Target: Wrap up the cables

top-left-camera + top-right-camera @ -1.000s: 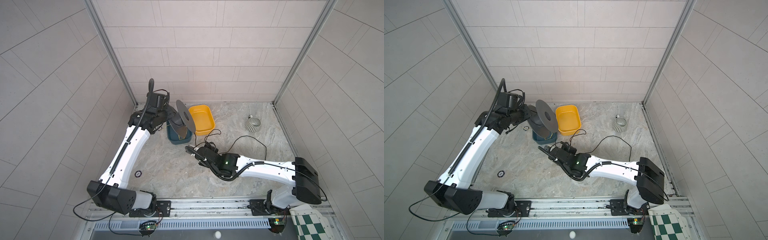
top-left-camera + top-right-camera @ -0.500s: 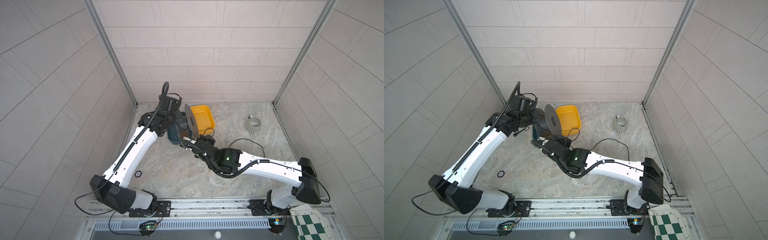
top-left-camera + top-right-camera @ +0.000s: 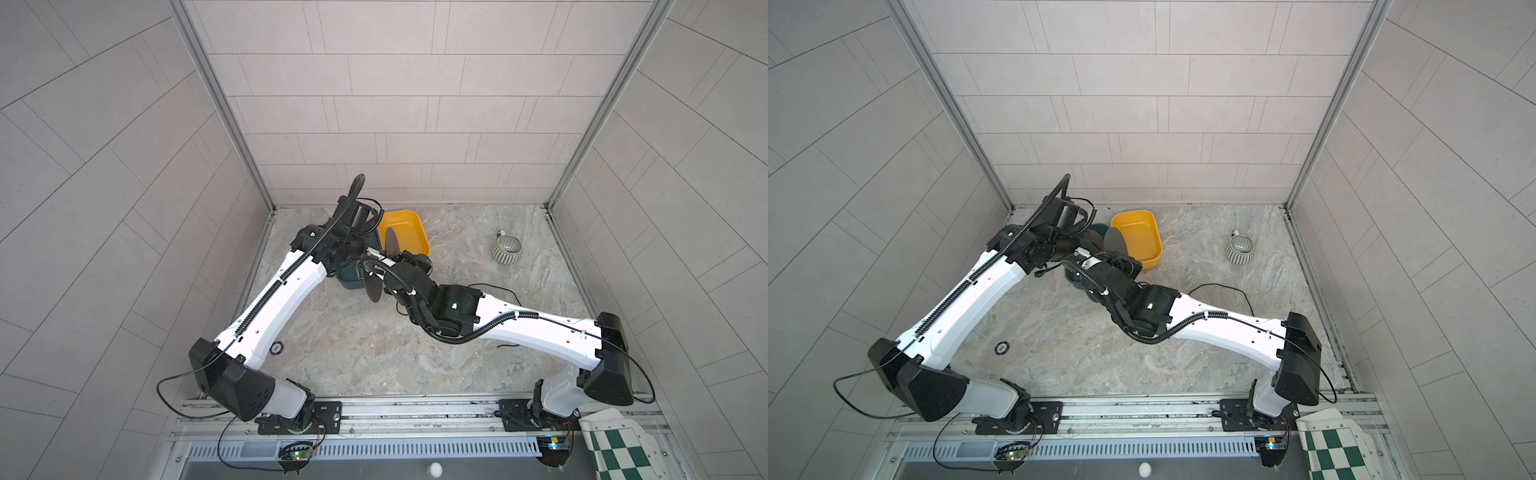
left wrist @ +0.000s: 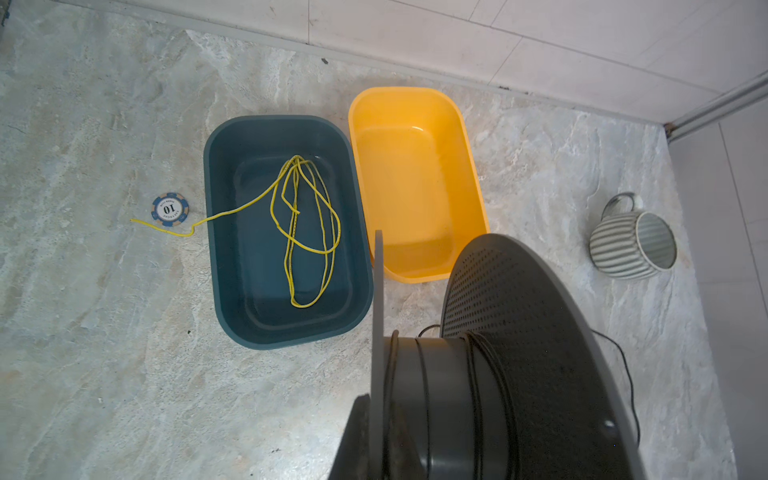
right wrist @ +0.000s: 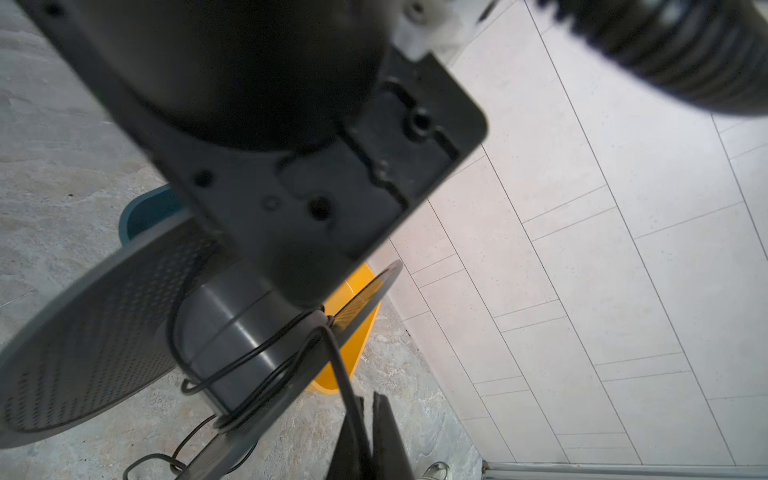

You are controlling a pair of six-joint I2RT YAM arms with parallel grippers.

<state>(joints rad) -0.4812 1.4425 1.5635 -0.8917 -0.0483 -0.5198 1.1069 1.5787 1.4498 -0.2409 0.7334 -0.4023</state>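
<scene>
Left gripper (image 4: 378,415) is clamping one rim of a black spool (image 4: 449,395), and the right gripper (image 5: 370,419) is pinching the thin black cable (image 5: 338,365) just beside it. Only a few loose turns are sitting on the hub while slack is trailing rightward across the table (image 3: 519,249), so most of the winding looks undone. A poker chip (image 4: 169,209) is showing "10".

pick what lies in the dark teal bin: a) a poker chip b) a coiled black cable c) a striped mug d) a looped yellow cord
d: the left wrist view shows a looped yellow cord lying in the dark teal bin, with one end trailing out over its rim.
</scene>
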